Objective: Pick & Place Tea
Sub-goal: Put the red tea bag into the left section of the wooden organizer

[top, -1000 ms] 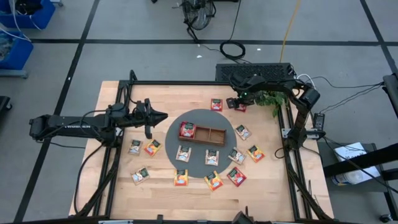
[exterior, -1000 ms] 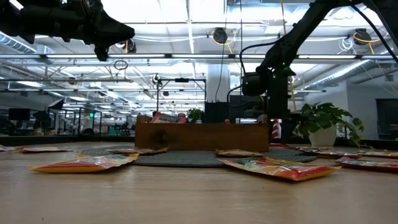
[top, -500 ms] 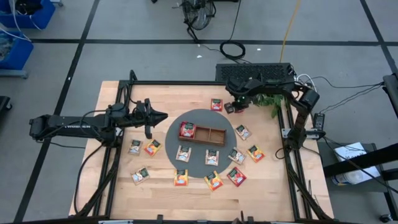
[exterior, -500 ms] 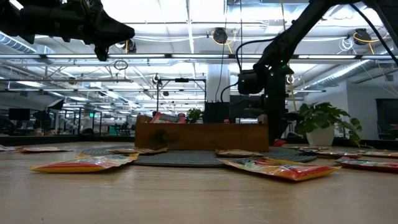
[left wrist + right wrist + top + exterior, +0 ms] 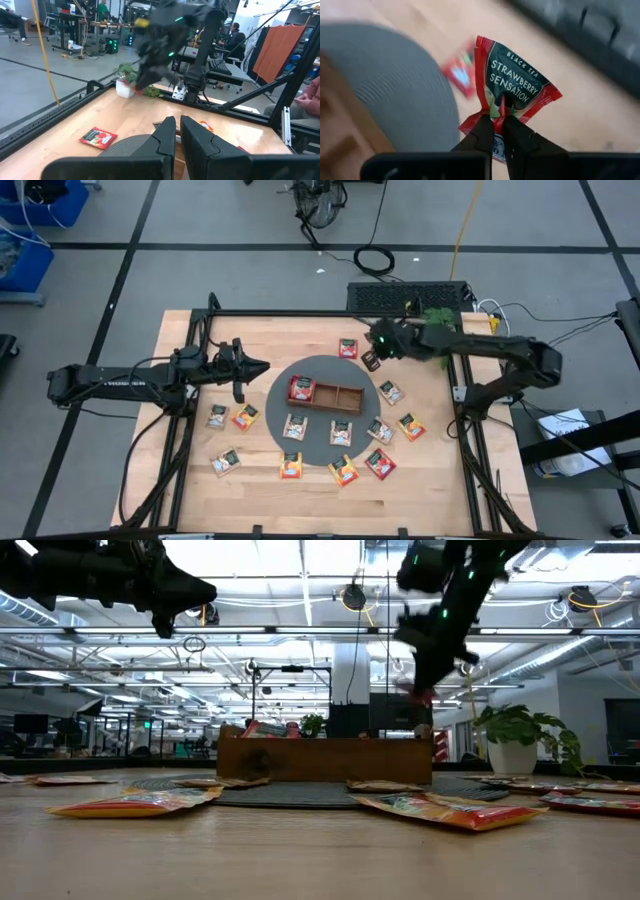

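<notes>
Looking down from high view, you are seeing right gripper (image 5: pixel 371 360) pinching red tea packet (image 5: pixel 369 361) above mat edge (image 5: pixel 283 385), wooden tray (image 5: pixel 338 396) just beyond fingertips. Left gripper (image 5: pixel 262 365) is waiting at mat's left edge, fingers closed on nothing. Low view: packet (image 5: pixel 424 696) is hanging below fingers, clear of tray (image 5: pixel 325 759). Right wrist view: fingers (image 5: pixel 482 131) are clamping packet's (image 5: pixel 515 85) lower edge; second red packet (image 5: pixel 461 74) is lying on table beyond fingertips.
</notes>
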Controlling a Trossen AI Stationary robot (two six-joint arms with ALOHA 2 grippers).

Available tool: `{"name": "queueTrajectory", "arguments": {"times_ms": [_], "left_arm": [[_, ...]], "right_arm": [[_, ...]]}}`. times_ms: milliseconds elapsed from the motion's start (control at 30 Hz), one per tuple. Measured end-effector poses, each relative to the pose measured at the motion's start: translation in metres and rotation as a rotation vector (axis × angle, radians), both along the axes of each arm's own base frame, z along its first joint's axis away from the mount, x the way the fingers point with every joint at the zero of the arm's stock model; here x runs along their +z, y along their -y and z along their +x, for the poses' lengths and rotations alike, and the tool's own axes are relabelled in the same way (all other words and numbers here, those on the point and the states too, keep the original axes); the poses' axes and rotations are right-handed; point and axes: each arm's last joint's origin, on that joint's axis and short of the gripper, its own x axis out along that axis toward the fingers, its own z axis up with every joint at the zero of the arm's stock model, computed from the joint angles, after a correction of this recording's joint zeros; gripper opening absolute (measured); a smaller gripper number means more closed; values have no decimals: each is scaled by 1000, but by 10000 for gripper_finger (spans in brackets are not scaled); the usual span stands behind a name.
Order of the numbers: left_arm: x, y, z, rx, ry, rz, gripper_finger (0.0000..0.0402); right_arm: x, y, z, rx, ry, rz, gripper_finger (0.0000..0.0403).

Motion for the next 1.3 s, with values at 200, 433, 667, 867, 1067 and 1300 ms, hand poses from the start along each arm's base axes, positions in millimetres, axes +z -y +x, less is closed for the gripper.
{"name": "queueTrajectory", "arguments": {"times_ms": [200,433,667,867,1067,1300], "left_arm": [[0,0,0,0,0,0,31],[5,0,-1,0,50,0,31],[8,0,0,3,91,-58,31],[7,0,2,-7,90,-58,31],[7,0,2,3,91,-63,31],[3,-1,5,15,55,-63,31]], "right_arm": [[-8,-57,23,235,215,-272,12],[-40,-94,29,326,410,-553,12],[-58,-101,31,378,447,-719,12],[-61,-101,33,406,414,-758,12],[-61,-101,33,420,396,-775,12],[-60,-101,33,424,396,-780,12]]}}
